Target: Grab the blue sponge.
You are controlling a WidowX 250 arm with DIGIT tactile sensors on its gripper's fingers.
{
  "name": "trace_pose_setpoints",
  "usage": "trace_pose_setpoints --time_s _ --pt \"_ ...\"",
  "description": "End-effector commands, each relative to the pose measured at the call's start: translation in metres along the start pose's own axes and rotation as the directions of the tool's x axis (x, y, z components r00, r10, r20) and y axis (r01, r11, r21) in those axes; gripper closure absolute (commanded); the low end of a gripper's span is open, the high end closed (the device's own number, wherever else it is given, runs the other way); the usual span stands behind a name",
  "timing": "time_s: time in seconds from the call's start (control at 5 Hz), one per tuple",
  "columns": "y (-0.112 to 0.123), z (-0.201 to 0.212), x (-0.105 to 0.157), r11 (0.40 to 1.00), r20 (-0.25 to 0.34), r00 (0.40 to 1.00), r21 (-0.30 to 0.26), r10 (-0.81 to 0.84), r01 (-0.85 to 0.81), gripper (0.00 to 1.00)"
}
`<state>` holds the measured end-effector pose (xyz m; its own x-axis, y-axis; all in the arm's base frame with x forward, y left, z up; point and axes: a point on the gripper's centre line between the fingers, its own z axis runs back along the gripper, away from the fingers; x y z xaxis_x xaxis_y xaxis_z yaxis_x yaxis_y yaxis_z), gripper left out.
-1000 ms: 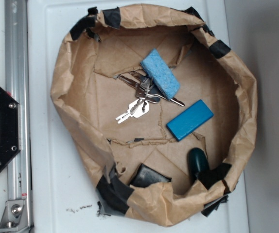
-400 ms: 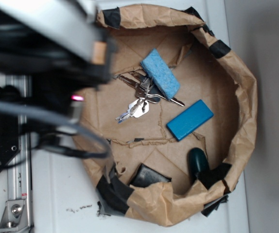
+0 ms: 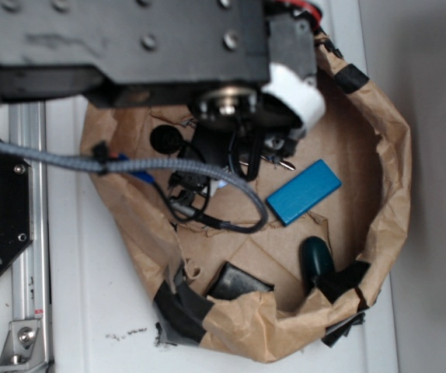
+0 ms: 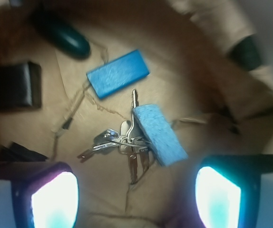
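Wrist view, centre frame: one blue sponge (image 4: pixel 154 134), lying across one bunch of keys (image 4: pixel 120 145). Upper centre: one darker blue block (image 4: pixel 118 73). Upper left: one dark green oval object (image 4: pixel 63 34); left edge: one black box (image 4: pixel 15 86). All in one paper-lined basket (image 3: pixel 390 163). My claw (image 4: pixel 136 190) is released, empty, fingers (image 4: pixel 54 197) flanking the lower frame.

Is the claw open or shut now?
Open. In the wrist view the claw has its two fingers far apart, with the blue sponge and the keys lying untouched beyond them.
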<state>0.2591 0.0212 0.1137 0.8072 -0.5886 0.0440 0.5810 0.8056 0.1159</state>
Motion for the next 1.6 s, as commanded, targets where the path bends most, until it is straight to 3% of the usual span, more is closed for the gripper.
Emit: trace_pose_setpoints --time_s 0.0,0.2,0.4,0.6,1.0,1.2,1.4 --pt "-0.004 -0.056 -0.007 0.952 0.086 0.951 -0.049 -0.298 0.303 0.0" --pt "0.019 -0.055 -0.02 0.956 0.128 0.953 -0.072 -0.274 0.284 0.0" --pt "0.028 -0.056 -0.013 0.951 0.077 0.95 -0.046 -0.303 0.307 0.0" --pt "0.029 -0.057 -0.002 0.944 0.044 0.943 -0.02 -0.329 0.33 0.0" --pt "-0.002 -0.087 0.015 0.919 -0.044 0.918 -0.018 -0.394 0.394 0.0" --pt "-0.005 -0.094 0.019 0.922 -0.057 0.921 -0.029 -0.386 0.385 0.98" --pt "0.0 -0.094 0.014 0.944 -0.075 0.941 -0.033 -0.329 0.328 1.0"
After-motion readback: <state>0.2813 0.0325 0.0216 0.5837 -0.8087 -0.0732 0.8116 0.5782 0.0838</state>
